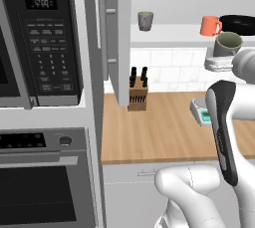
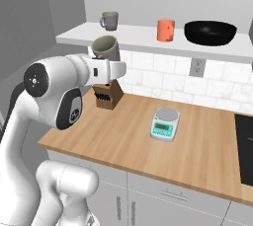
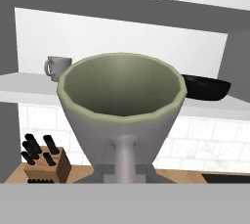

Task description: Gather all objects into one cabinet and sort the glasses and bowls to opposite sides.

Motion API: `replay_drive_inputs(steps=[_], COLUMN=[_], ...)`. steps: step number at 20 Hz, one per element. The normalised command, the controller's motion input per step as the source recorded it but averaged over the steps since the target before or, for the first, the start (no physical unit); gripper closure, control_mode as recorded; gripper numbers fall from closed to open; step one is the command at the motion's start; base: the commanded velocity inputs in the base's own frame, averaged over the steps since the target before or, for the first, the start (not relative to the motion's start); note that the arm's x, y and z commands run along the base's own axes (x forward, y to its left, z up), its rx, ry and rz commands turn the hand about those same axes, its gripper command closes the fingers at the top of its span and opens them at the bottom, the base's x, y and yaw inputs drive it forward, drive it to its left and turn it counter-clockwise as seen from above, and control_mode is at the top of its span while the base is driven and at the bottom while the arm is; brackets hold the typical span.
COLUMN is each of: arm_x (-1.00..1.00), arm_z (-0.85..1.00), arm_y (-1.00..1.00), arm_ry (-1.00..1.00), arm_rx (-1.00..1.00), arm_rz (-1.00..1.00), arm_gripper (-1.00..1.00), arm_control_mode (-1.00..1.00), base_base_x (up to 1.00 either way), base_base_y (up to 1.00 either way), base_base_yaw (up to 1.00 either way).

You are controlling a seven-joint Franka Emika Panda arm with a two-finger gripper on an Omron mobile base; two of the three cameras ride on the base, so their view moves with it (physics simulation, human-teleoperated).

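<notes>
My gripper (image 1: 221,57) (image 2: 106,58) is shut on a grey-green cup (image 1: 228,44) (image 2: 105,47) (image 3: 122,103), held mouth-up just below the cabinet's white shelf (image 1: 169,35) (image 2: 138,36); the cup hides the fingertips in the hand view. The grey cabinet door (image 1: 119,33) stands open at the left. On the shelf stand a second grey-green cup (image 1: 145,20) (image 2: 110,20) (image 3: 58,66) at the left, an orange mug (image 1: 210,25) (image 2: 166,30) and a wide black bowl (image 1: 240,24) (image 2: 210,32) (image 3: 206,87) at the right.
A wooden knife block (image 1: 138,96) (image 2: 107,96) (image 3: 44,163) and a white scale (image 1: 201,112) (image 2: 164,123) stand on the wooden counter (image 1: 154,132). A microwave (image 1: 42,38) and oven (image 1: 45,187) fill the left. A dark cooktop (image 2: 245,141) lies at the right.
</notes>
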Motion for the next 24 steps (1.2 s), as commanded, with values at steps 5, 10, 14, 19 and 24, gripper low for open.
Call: replay_drive_inputs(steps=[5,10,14,19,24], arm_x=[0.00,0.01,0.09,0.10,0.06], arm_z=[0.00,0.19,0.35,0.37,0.42], arm_y=[0.00,0.00,0.00,0.00,0.02], arm_ry=[0.00,0.02,0.04,0.01,0.00], arm_rx=[0.00,0.00,0.00,0.00,0.00], arm_rz=[0.00,0.01,0.00,0.02,0.07], arm_gripper=[1.00,1.00,1.00,1.00,1.00], arm_control_mode=[-1.00,-1.00,-1.00,-1.00,-1.00], base_base_x=[0.00,0.00,0.00,0.00,0.00], base_base_y=[0.00,0.00,0.00,0.00,0.00], base_base_yaw=[0.00,0.00,0.00,0.00,0.00])
